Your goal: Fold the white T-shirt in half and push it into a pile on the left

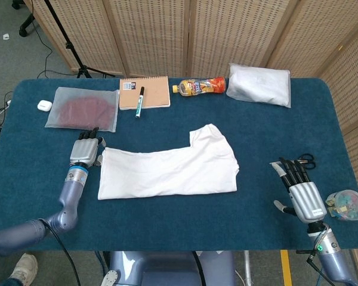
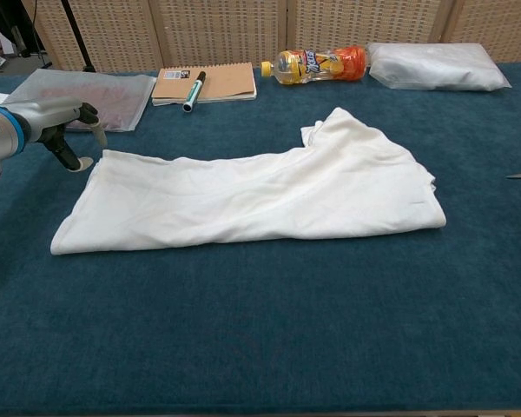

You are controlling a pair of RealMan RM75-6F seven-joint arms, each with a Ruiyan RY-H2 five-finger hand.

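Observation:
The white T-shirt [image 1: 170, 165] lies flat across the middle of the blue table, folded lengthwise, with a sleeve sticking up at its right half; the chest view shows the T-shirt [image 2: 252, 195] too. My left hand [image 1: 85, 151] hovers right beside the shirt's upper left corner, fingers apart and holding nothing; in the chest view the left hand [image 2: 62, 126] sits just left of that corner. My right hand [image 1: 301, 190] is far off to the right near the table's front edge, fingers spread, empty.
Along the back stand a clear bag with a dark red cloth [image 1: 82, 108], a notebook [image 1: 144, 92] with a marker [image 1: 139, 101], an orange bottle [image 1: 199, 87] and a white packet [image 1: 259, 84]. Scissors [image 1: 306, 159] and a small tub [image 1: 347, 205] lie at the right edge.

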